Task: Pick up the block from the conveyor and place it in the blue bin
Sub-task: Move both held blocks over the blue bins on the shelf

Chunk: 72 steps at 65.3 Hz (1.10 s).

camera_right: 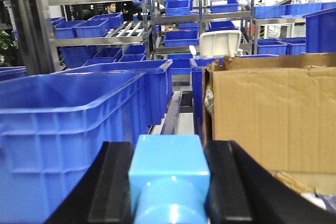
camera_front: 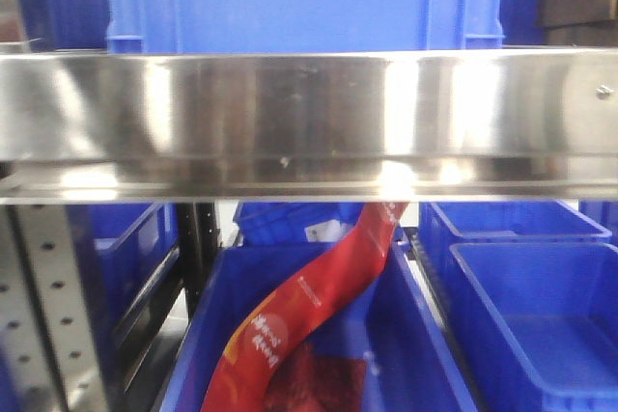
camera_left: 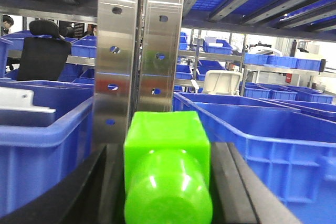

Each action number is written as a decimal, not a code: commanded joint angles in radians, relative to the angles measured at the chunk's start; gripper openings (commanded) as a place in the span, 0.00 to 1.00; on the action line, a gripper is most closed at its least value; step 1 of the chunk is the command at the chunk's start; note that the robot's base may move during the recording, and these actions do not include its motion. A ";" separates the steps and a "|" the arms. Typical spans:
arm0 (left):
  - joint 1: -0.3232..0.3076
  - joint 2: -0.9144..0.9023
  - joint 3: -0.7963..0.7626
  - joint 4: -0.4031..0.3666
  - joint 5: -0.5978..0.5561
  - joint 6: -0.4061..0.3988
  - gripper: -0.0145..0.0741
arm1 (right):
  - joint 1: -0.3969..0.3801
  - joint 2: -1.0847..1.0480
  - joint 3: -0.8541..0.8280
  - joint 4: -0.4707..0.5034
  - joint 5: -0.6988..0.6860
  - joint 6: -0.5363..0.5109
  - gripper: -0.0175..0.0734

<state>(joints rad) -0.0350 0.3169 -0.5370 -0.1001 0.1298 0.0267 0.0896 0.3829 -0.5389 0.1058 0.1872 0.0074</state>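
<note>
Among blue bins (camera_left: 42,135): left claw (camera_left: 167,182) grasping green block (camera_left: 167,140) (right claw (camera_right: 169,187) clamps light-blue block (camera_right: 169,163)).

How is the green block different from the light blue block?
The green block is bright green; the light blue block is pale blue. The green block sits in the left claw, the light blue block in the right claw. A steel post stands behind green, a cardboard box behind blue. Both look square with a rounded near end.

The green block (camera_left: 167,174) between the left fingers (camera_left: 227,182) is cut off below
</note>
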 commanded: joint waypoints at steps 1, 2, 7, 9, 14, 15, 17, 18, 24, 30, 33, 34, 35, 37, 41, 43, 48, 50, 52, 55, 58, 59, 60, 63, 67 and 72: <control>0.000 -0.001 -0.004 -0.008 -0.015 0.001 0.04 | 0.001 -0.005 0.000 0.001 -0.026 -0.007 0.02; 0.000 -0.001 -0.004 -0.008 -0.015 0.001 0.04 | 0.001 -0.005 0.000 0.001 -0.026 -0.007 0.02; 0.000 -0.001 -0.004 -0.008 -0.015 0.001 0.04 | 0.001 -0.005 0.000 0.001 -0.026 -0.007 0.02; 0.000 -0.001 -0.004 -0.008 -0.015 0.001 0.04 | 0.001 -0.005 0.000 0.001 -0.026 -0.007 0.02; 0.000 -0.001 -0.004 -0.008 -0.015 0.001 0.04 | 0.001 -0.005 0.000 0.001 -0.026 -0.007 0.02; 0.000 -0.001 -0.004 -0.008 -0.015 0.001 0.04 | 0.001 -0.005 0.000 0.001 -0.026 -0.007 0.02; 0.000 -0.001 -0.004 -0.008 -0.015 0.001 0.04 | 0.001 -0.005 0.000 0.001 -0.026 -0.007 0.02; 0.000 -0.001 -0.004 -0.008 -0.015 0.001 0.04 | 0.001 -0.005 0.000 0.001 -0.026 -0.007 0.02; 0.000 -0.001 -0.004 -0.008 -0.015 0.001 0.04 | 0.001 -0.005 0.000 0.001 -0.026 -0.007 0.02; 0.000 -0.001 -0.004 -0.008 -0.015 0.001 0.04 | 0.001 -0.005 0.000 0.001 -0.026 -0.007 0.02; 0.000 -0.001 -0.004 -0.008 -0.015 0.001 0.04 | 0.001 -0.005 0.000 0.001 -0.026 -0.007 0.02; 0.000 -0.001 -0.004 -0.008 -0.015 0.001 0.04 | 0.001 -0.005 0.000 0.001 -0.026 -0.007 0.02; 0.000 -0.001 -0.004 -0.008 -0.015 0.001 0.04 | 0.001 -0.005 0.000 0.001 -0.026 -0.007 0.02; 0.000 -0.001 -0.004 -0.008 -0.015 0.001 0.04 | 0.001 -0.005 0.000 0.001 -0.026 -0.007 0.02; 0.000 -0.001 -0.004 -0.008 -0.015 0.001 0.04 | 0.001 -0.005 0.000 0.001 -0.026 -0.007 0.02; 0.000 -0.001 -0.004 -0.008 -0.015 0.001 0.04 | 0.001 -0.005 0.000 0.001 -0.026 -0.007 0.02; 0.000 -0.001 -0.004 -0.008 -0.015 0.001 0.04 | 0.001 -0.005 0.000 0.001 -0.026 -0.007 0.02; 0.000 -0.001 -0.004 -0.008 -0.015 0.001 0.04 | 0.001 -0.005 0.000 0.001 -0.026 -0.007 0.02; 0.000 -0.001 -0.004 -0.008 -0.015 0.001 0.04 | 0.001 -0.005 0.000 0.001 -0.026 -0.007 0.02; 0.000 -0.001 -0.004 -0.008 -0.015 0.001 0.04 | 0.001 -0.005 0.000 0.001 -0.026 -0.007 0.02; 0.000 -0.001 -0.004 -0.008 -0.015 0.001 0.04 | 0.001 -0.005 0.000 0.001 -0.026 -0.007 0.02; 0.000 -0.001 -0.004 -0.008 -0.015 0.001 0.04 | 0.001 -0.005 0.000 0.001 -0.026 -0.007 0.02; 0.000 -0.001 -0.004 -0.008 -0.015 0.001 0.04 | 0.001 -0.005 0.000 0.001 -0.026 -0.007 0.02; 0.000 -0.001 -0.004 -0.008 -0.015 0.001 0.04 | 0.001 -0.005 0.000 0.001 -0.032 -0.007 0.02; 0.000 -0.001 -0.004 -0.008 -0.015 0.001 0.04 | 0.001 -0.005 0.000 0.001 -0.038 -0.007 0.02; 0.000 -0.001 -0.004 -0.008 -0.015 0.001 0.04 | 0.001 -0.005 0.000 0.001 -0.037 -0.007 0.02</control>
<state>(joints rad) -0.0350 0.3169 -0.5370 -0.1001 0.1298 0.0267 0.0896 0.3829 -0.5389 0.1058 0.1808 0.0074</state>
